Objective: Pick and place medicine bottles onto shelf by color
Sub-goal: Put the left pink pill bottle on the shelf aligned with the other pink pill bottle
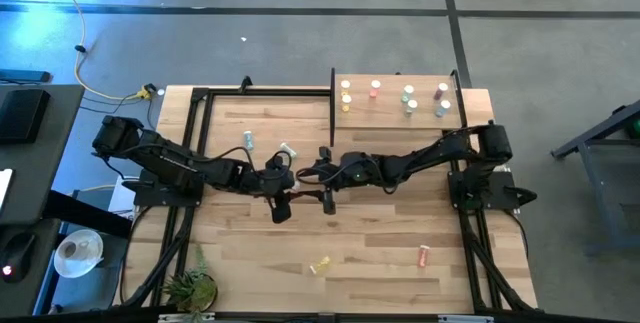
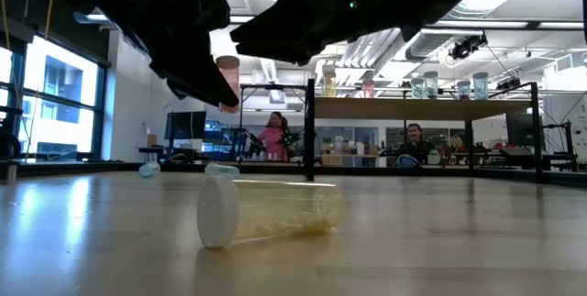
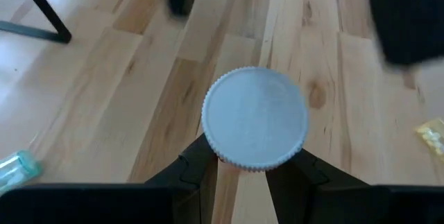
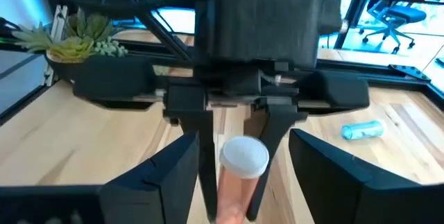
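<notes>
My left gripper [image 1: 288, 189] is over the table's middle, shut on a pink-red medicine bottle [image 4: 234, 200] with a white cap [image 3: 254, 116]. My right gripper [image 1: 324, 171] faces it from the table's right. It is open, with its two fingers [image 4: 163, 175] wide apart on either side of the bottle and touching nothing. The shelf [image 1: 390, 113] at the far right carries several upright bottles, among them yellow [image 1: 345, 94], pink [image 1: 375, 88] and teal [image 1: 408, 98]. A yellow bottle [image 2: 266, 212] lies on its side on the table. My left gripper pinches the pink-red bottle between its two fingers [image 4: 205, 165], on the bottle's sides just below the cap [image 4: 243, 156]. The fingers slant down from the table's left. The bottle is lifted clear of the table, cap uppermost and tilted back toward my left wrist.
Two teal bottles [image 1: 248, 139] [image 1: 287, 150] lie on the table behind the arms. A yellow bottle [image 1: 320, 265] and a pink one [image 1: 423, 255] lie near the front. A small plant [image 1: 192, 285] stands at the front left corner. Dark shelf posts [image 1: 332, 113] rise at the shelf's left edge.
</notes>
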Motion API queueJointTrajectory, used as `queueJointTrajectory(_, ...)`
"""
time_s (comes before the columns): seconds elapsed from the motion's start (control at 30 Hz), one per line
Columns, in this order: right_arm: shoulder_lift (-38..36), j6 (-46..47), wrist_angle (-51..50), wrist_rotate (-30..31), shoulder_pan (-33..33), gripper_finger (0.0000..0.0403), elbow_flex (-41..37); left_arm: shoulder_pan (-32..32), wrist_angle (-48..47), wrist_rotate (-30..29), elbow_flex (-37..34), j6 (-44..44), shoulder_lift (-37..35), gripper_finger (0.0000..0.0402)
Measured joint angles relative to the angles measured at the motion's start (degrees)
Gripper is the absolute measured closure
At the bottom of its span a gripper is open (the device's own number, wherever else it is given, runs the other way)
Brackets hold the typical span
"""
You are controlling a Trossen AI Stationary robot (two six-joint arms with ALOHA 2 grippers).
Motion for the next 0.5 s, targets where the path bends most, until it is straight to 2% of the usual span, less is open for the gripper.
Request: queueJointTrajectory(0.5, 1.06, 1.53, 1.47, 0.0, -0.25, 0.0187, 0.1, 0.01, 4.36, -0.58, 0.02, 3.7, -0.02, 0.0309)
